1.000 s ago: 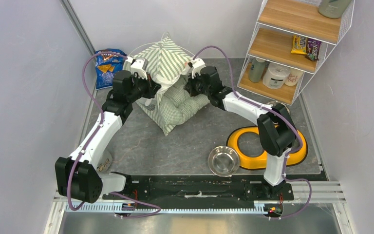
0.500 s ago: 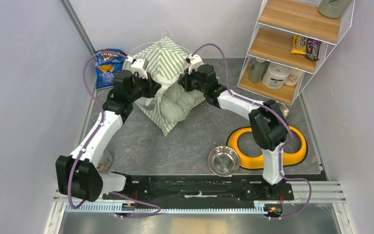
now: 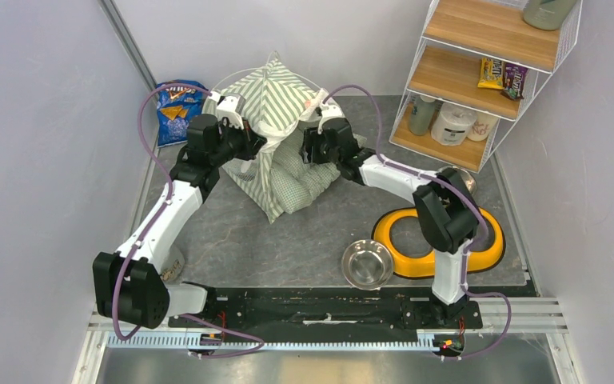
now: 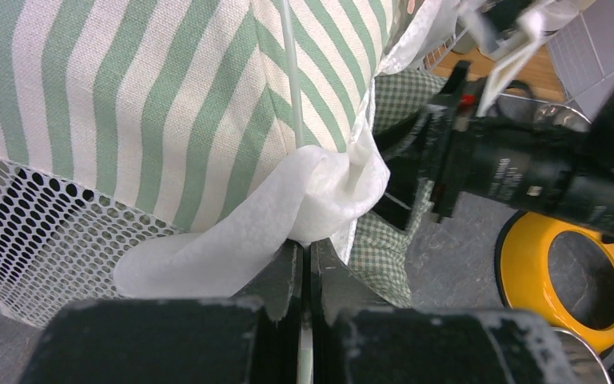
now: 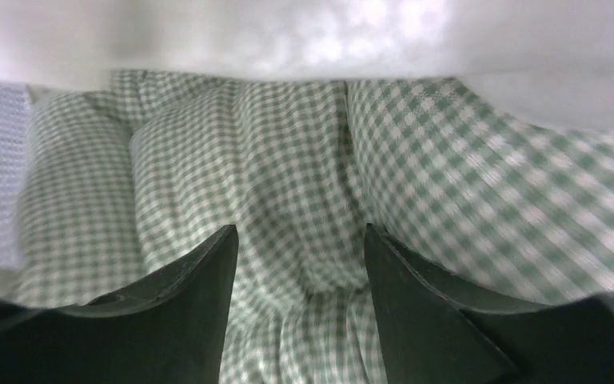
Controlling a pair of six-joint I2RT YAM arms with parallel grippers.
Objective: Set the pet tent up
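Note:
The pet tent (image 3: pixel 265 92), green-and-white striped with white mesh, stands at the back of the mat. My left gripper (image 3: pixel 249 148) is at the tent's left front. In the left wrist view this gripper (image 4: pixel 304 244) is shut on a bunched white flap (image 4: pixel 320 192) of the tent (image 4: pixel 168 104), below a thin pole. A green gingham cushion (image 3: pixel 297 174) bulges out of the tent's opening. My right gripper (image 3: pixel 308 150) is against it from the right. Up close, the right gripper (image 5: pixel 300 236) is open, and the cushion (image 5: pixel 288 176) fills the view between its fingers.
A yellow double-bowl holder (image 3: pixel 404 268) lies at the right front, with a steel bowl (image 3: pixel 367 264) on the mat beside it. A blue snack bag (image 3: pixel 177 108) leans at the back left. A wire-and-wood shelf (image 3: pixel 480 72) with bottles and snacks stands at the back right.
My right gripper has opened and let go of the cushion and moved down a little. The cushion still bulges out about as far. The left gripper keeps its hold.

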